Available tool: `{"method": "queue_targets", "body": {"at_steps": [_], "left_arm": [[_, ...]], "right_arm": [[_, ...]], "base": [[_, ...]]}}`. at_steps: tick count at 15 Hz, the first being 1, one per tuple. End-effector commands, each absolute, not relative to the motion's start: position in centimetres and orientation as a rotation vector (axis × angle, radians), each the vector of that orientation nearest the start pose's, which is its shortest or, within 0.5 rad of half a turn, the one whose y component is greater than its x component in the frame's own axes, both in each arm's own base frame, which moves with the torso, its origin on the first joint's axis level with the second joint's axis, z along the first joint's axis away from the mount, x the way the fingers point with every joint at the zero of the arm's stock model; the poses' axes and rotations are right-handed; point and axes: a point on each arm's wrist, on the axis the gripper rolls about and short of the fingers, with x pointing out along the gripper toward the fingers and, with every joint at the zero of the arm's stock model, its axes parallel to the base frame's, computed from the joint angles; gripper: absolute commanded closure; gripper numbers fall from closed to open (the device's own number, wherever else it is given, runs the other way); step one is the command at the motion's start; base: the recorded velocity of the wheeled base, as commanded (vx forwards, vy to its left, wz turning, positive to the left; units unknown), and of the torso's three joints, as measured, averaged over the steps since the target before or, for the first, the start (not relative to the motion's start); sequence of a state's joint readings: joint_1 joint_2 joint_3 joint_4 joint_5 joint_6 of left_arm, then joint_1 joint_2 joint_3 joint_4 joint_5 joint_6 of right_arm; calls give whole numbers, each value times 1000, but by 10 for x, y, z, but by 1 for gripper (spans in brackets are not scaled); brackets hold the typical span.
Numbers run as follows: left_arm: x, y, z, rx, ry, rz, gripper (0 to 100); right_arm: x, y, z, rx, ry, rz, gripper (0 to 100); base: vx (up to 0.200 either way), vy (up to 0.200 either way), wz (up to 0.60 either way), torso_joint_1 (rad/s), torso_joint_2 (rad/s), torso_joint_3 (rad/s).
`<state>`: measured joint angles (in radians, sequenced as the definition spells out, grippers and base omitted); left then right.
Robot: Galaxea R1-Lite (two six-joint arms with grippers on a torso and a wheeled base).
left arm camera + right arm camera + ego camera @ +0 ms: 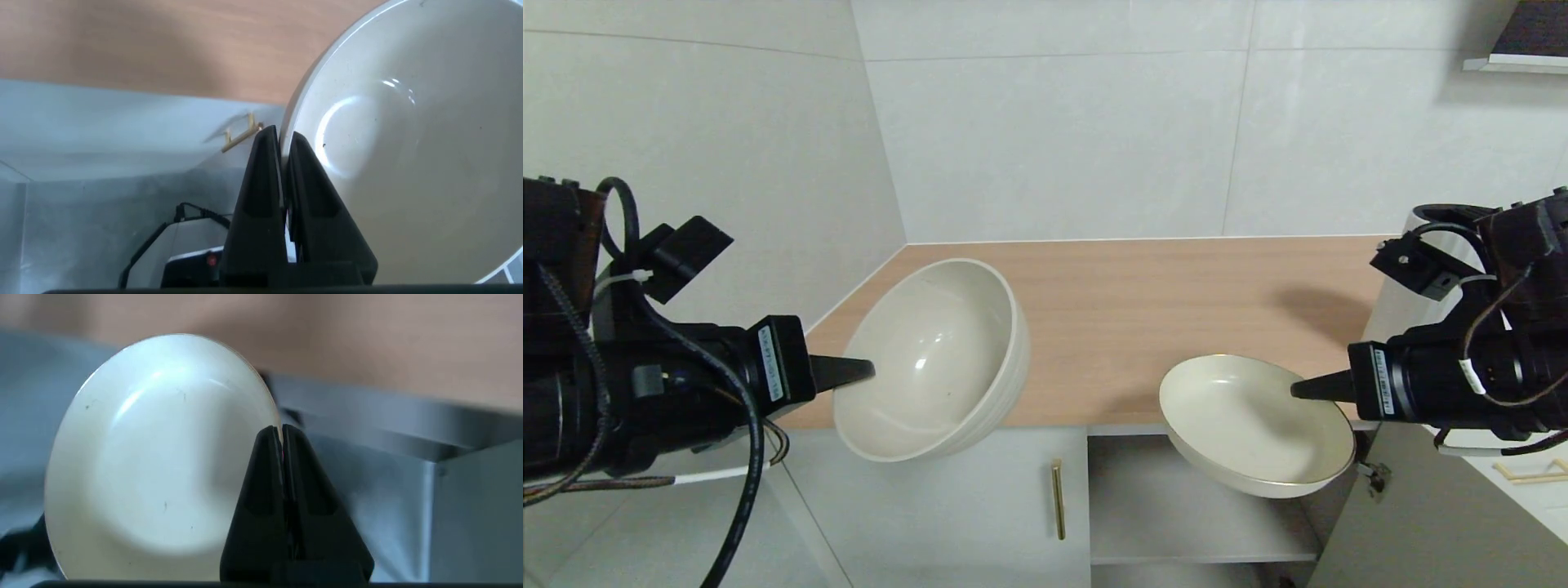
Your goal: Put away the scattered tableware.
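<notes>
My left gripper (864, 370) is shut on the rim of a large cream bowl (935, 357), holding it tilted in the air over the front left of the wooden counter (1143, 302). In the left wrist view the fingers (265, 175) pinch the bowl (417, 139) at its edge. To the right, a shallow cream plate with a gold rim (1254, 425) hangs tilted in front of the counter edge, and my right gripper (1298, 389) is shut on its rim. The right wrist view has the plate (159, 453) clamped by the right gripper (283, 434).
Below the counter an open cabinet (1192, 498) shows a grey shelf, its door (1421, 506) swung out at right. A closed door with a gold handle (1057, 498) is beside it. A white appliance (1429, 269) stands at the counter's right end. Tiled walls close the back and left.
</notes>
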<state>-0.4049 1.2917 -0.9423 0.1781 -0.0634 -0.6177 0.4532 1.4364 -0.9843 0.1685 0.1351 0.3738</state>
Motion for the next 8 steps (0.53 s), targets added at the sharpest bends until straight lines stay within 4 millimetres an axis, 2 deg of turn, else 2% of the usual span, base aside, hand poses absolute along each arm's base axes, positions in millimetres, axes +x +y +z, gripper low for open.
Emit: {"method": "queue_targets", "body": {"at_steps": [1,6,8], "left_arm": [[179,-79,246,-503,653,-284,100],[184,-81,245,-499,661,-290,100],[185,-82,247,-494,655,-294,100]], "right_arm": [[202,102,230,255,699,451,100],[204,102,224,236,701,448,100],[207,103,220,229,715,446,100]], "base": [[-200,0,0,-12,2,-2],[-200,0,0,6,0,5],[0,0,0,0,0,0]]}}
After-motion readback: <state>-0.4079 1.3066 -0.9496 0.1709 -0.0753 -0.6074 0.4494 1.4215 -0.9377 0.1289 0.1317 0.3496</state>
